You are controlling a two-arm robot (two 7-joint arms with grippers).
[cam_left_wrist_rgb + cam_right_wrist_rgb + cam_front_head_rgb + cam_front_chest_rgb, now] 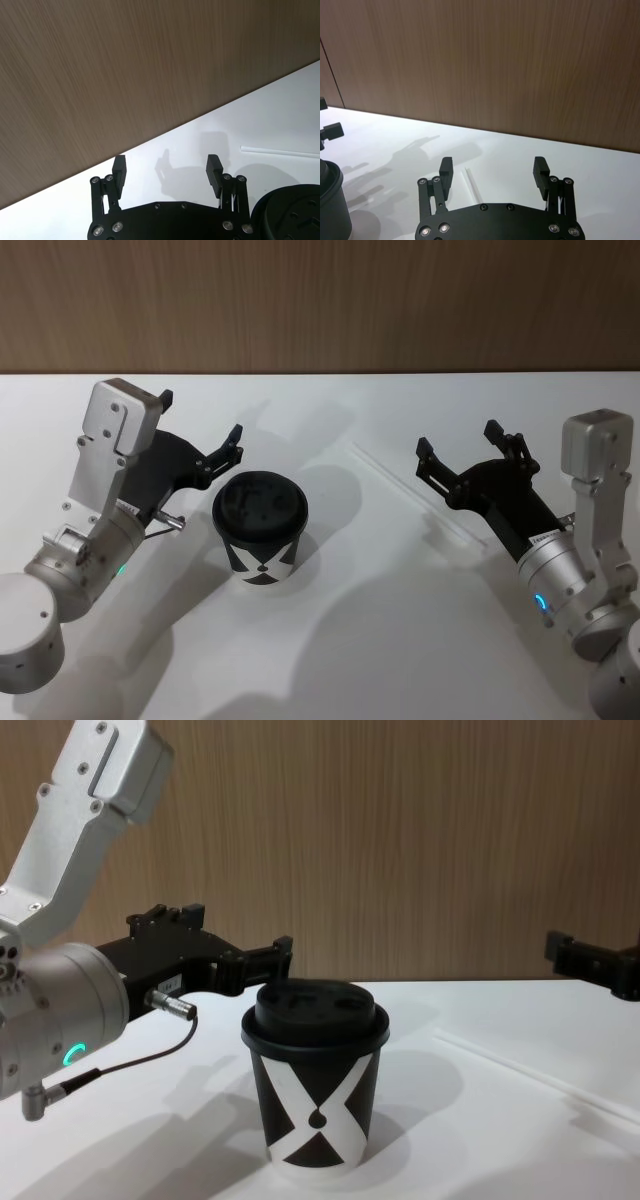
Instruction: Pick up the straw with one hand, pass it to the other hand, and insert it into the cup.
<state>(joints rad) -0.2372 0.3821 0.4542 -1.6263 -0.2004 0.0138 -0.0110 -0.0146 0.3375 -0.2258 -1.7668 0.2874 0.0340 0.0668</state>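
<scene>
1. Saw the left gripper up close, on a silver wrist with a green light and a grey cable.
2. Found it up in the air just beside the black lid of the cup, on the cup's left side.
3. Found its fingers spread wide apart, with nothing between them.
4. Saw the cup standing upright on the white counter, lid on, a big white X on its side.
5. Found the straw lying flat on the counter, to the right of the cup and a bit farther back, not touching it.
6. Saw the right gripper held above the straw, fingers spread wide too, holding nothing.
7. Saw a brown wood wall behind the counter.
</scene>
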